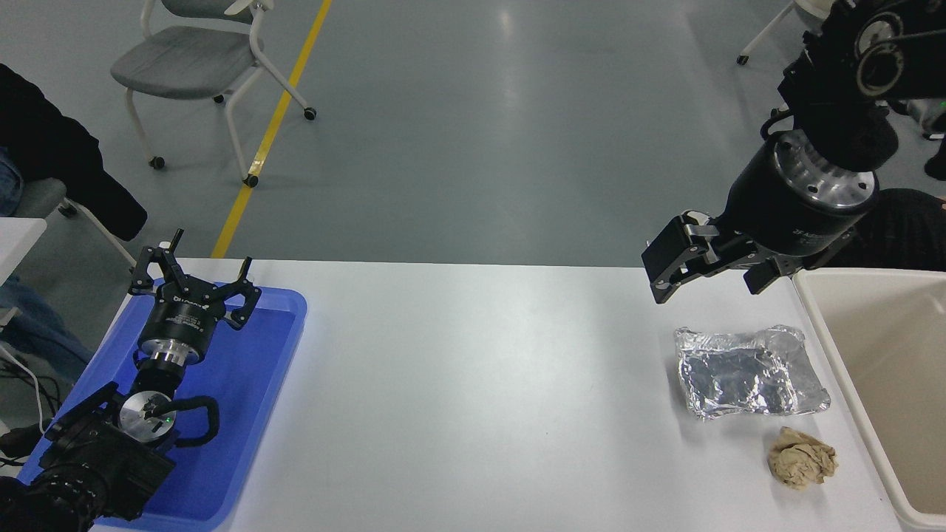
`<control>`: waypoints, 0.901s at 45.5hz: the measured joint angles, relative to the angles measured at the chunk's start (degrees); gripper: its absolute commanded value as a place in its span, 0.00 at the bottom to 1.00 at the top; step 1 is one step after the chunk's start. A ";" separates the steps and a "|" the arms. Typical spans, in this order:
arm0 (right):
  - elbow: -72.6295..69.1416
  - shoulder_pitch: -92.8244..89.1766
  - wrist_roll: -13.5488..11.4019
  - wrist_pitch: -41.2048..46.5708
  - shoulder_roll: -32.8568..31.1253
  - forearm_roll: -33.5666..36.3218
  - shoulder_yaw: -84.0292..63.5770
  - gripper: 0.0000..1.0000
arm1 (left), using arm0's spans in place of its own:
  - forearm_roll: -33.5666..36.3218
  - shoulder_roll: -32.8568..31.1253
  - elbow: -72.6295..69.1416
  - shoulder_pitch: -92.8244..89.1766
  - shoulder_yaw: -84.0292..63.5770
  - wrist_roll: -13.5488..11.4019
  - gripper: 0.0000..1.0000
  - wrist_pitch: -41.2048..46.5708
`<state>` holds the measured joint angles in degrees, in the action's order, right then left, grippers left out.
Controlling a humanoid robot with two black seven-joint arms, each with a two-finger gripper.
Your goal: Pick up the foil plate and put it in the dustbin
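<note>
The foil plate [748,373], a crinkled silver tray, lies flat on the white table [480,384] at the right, just left of the dustbin [879,384], a large beige bin at the right edge. My right gripper [709,277] hangs open and empty in the air above the table's far edge, up and slightly left of the foil plate, not touching it. My left gripper [194,273] is open and parked over the blue tray at the lower left.
A crumpled tan paper ball [802,458] lies just in front of the foil plate, near the bin. A flat blue tray [259,414] sits at the left under the left arm. A grey chair [199,59] stands on the floor beyond the table.
</note>
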<state>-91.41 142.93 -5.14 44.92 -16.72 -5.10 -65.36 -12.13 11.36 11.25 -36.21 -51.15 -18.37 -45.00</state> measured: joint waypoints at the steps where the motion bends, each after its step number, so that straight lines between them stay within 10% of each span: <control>1: -0.01 0.06 -0.01 0.00 0.13 0.10 0.02 1.00 | 0.00 0.00 0.00 0.00 0.00 0.00 1.00 0.00; 25: 0.49 -0.89 -0.23 -0.72 -0.75 -0.90 -3.02 1.00 | 0.00 -0.03 0.04 0.00 0.00 0.00 1.00 0.00; 41: 7.13 -11.25 0.01 -3.89 -16.74 -20.23 -6.02 1.00 | 0.00 -0.10 0.07 0.00 0.00 0.00 1.00 0.00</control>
<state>-84.28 131.68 -5.13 41.03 -33.45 -25.34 -71.37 -12.13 11.26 11.32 -36.21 -51.15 -18.37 -45.00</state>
